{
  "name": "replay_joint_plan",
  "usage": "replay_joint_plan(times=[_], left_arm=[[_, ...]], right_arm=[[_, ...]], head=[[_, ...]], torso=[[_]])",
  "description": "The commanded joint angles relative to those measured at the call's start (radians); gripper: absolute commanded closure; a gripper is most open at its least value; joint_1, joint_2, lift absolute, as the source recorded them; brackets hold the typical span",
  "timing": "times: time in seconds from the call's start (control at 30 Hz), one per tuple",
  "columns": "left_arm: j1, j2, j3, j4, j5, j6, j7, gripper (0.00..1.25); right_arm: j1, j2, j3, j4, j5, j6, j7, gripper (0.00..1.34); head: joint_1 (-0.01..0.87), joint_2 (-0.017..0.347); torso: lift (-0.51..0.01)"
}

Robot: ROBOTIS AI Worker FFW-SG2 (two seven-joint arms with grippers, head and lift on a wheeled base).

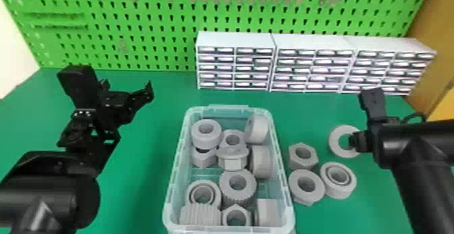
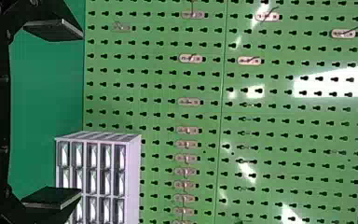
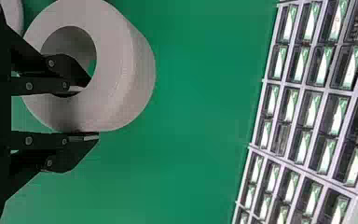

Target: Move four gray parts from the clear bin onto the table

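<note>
mid-right of head view: pinches gray ring (image 1: 334, 142) by its wall in right gripper (image 1: 353, 140), just left of right arm. points hole axis roughly along the fingers; cannot tell if touching table (image 1: 152, 189). lies far from left gripper (image 2: 81, 113), empty, spread wide, mid-left. offers no legible writing on drawers (image 1: 388, 64), upper right.

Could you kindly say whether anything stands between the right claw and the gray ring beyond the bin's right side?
Nothing visible does: the right claw has one finger inside the hole of the gray ring and the other along its outer wall.
</note>
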Motion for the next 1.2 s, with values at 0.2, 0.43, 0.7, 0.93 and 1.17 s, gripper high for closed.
replay_joint_plan(times=[0.2,0.43,0.7,0.93,1.17], left_arm=[[0.0,0.0,-0.002,0.0,0.0,0.002,0.0,0.11],[0.0,0.0,-0.003,0.0,0.0,0.003,0.001,0.11],[-0.002,0.0,-0.005,0.0,0.0,0.003,0.001,0.11],[-0.003,0.0,-0.006,0.002,0.0,0.003,0.001,0.11],[-0.003,0.0,-0.006,0.002,0.0,0.003,0.001,0.11]], right_arm=[[-0.032,0.025,-0.011,0.109,-0.001,-0.058,-0.001,1.06],[-0.035,0.026,0.0,0.135,0.004,-0.062,-0.001,1.06],[-0.033,0.029,0.004,0.148,0.01,-0.062,-0.001,1.06],[-0.033,0.029,0.004,0.152,0.013,-0.062,-0.001,1.05],[-0.033,0.029,0.007,0.157,0.022,-0.062,-0.001,0.93]], head=[[0.687,0.026],[0.687,0.026],[0.687,0.026],[0.687,0.026],[0.687,0.026]], torso=[[-0.05],[-0.05],[-0.05],[-0.05],[-0.05]])
